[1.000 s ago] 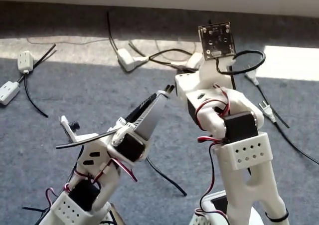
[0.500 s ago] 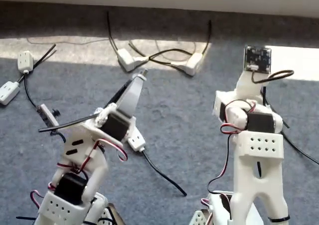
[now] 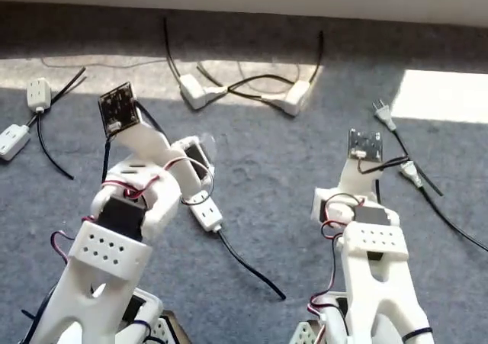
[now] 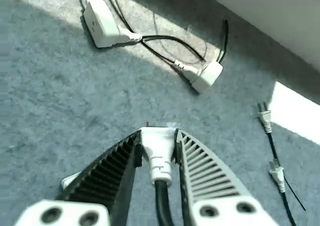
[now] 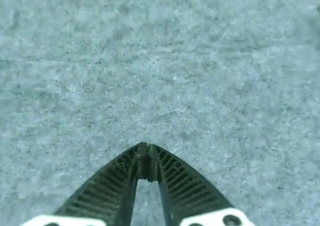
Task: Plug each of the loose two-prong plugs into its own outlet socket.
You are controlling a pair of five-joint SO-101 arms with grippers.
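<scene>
Left gripper [image 4: 157, 134]: clamped on a white plug [image 4: 156, 153]. The prongs point away from the wrist and its black cord [image 4: 162, 206] runs back between the fingers. The plug is held above the middle of the grey carpet [image 4: 60, 100].

Right gripper [image 5: 147, 151]: fingers pressed together, nothing between them, over bare carpet.

Near the carpet's far edge lie a white socket [image 3: 192, 92] and a second socket [image 3: 296, 98], with cords running to both.

Toward the right edge lie a loose plug [image 3: 383, 114] and another loose plug [image 3: 410, 174], well apart from those sockets.
</scene>
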